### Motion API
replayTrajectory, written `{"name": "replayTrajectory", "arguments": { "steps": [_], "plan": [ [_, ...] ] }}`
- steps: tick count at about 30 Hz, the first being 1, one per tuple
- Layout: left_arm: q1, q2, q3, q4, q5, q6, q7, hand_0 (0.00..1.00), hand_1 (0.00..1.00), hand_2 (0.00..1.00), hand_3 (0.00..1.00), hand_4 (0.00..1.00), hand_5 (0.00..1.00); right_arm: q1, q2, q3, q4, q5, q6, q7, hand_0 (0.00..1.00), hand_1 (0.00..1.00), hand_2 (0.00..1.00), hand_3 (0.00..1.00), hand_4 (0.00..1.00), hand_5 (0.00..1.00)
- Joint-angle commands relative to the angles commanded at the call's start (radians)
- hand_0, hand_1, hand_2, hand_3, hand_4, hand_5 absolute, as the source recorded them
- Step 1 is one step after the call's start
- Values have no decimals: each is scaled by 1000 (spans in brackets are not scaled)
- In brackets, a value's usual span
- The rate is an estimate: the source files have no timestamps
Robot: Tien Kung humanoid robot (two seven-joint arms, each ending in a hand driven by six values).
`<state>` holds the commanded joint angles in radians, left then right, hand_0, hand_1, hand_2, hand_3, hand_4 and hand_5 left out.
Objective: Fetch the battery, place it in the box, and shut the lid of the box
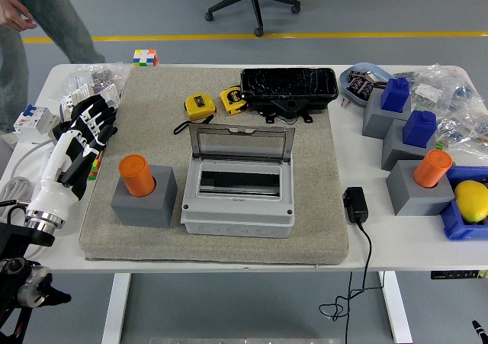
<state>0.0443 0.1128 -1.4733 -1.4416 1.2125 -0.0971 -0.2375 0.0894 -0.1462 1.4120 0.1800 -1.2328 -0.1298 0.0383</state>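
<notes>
White table (229, 256) bearing a grey mat (152, 123). Left hand (76, 142), white and black, at the mat's 9 o'clock edge, fingers spread and relaxed, empty; it points toward 1 o'clock. Battery (136, 175): orange cylinder standing upright in a grey block holder (145, 199), near the hand at its 4 o'clock, not touching. Box (239, 192): grey, at the mat's centre toward 6 o'clock, just beside the holder at its 3 o'clock, clear lid (241, 144) raised upright at the rear. Beyond the box at 12 o'clock: two yellow tape measures (200, 105) and a black case (289, 85). A second orange cylinder (432, 168) in a grey block stands well apart at the table's 3 o'clock side. A person (30, 16) stands at 11 o'clock.
</notes>
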Motion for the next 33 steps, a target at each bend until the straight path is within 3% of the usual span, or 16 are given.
{"name": "replayTrajectory", "arguments": {
  "steps": [8,9,14,15,20,21,22,33],
  "plan": [
    [3,-12,24,17,-27,-26,-7,858,927,927,952,998,525,1,0,3,0,-1,0,0,838,847,811,843,998,998],
    [3,-12,25,17,-24,-27,-6,852,927,932,971,998,317,1,0,3,0,-1,0,0,838,846,810,843,998,998],
    [2,-12,32,17,5,-12,1,852,927,932,971,998,317,1,2,8,0,-4,1,0,838,846,810,843,998,998],
    [2,-12,35,18,12,-6,2,839,917,925,961,998,166,1,2,9,0,-5,2,0,838,846,810,841,998,998],
    [-2,-18,39,24,29,19,2,839,917,925,961,998,166,2,3,13,0,-7,2,1,838,846,810,841,998,998],
    [-3,-18,38,25,33,23,2,819,900,892,930,998,105,1,4,14,0,-8,3,1,838,845,809,841,998,998],
    [-4,-18,39,25,34,25,2,819,900,892,930,998,105,1,4,15,0,-8,3,0,838,845,809,841,998,998],
    [10,-21,82,22,24,22,1,806,886,858,883,998,100,-1,5,26,0,-13,3,0,838,844,809,841,998,998]
  ]
}}
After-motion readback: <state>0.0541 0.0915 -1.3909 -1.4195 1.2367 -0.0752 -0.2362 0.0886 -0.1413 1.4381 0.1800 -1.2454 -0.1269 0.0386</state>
